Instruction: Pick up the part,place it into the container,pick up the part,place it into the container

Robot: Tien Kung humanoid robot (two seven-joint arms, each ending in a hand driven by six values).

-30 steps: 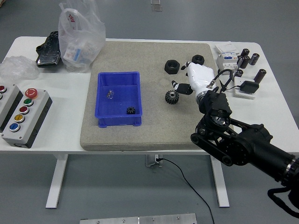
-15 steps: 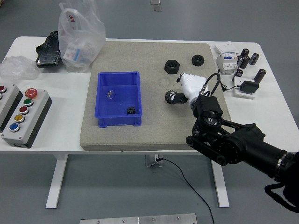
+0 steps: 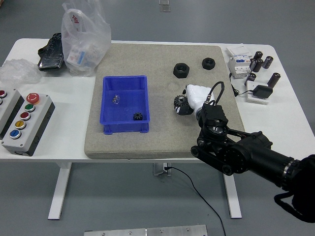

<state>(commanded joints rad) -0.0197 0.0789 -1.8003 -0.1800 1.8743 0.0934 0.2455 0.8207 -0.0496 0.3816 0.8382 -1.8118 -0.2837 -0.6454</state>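
A black gear (image 3: 179, 104) lies on the grey mat (image 3: 162, 132), right of the blue container (image 3: 125, 82). My right hand (image 3: 187, 100), white with a black arm behind it, sits over the gear's right side. Its fingers curl around the gear and cover part of it. The gear still rests on the mat. Inside the container lie a small black gear (image 3: 138, 116) and a small shiny part (image 3: 116, 100). Two black nuts (image 3: 180, 70) (image 3: 208, 63) sit on the mat behind the hand. My left arm is out of view.
A button box (image 3: 24, 123) stands at the left edge, with a plastic bag (image 3: 83, 39) and a black object (image 3: 51, 51) behind it. Capacitors (image 3: 261, 63) and electrical parts (image 3: 259, 92) crowd the table's right side.
My right hand has moved left and down from beside the nuts onto the black gear, and its fingers now wrap it. Nothing else has shifted.
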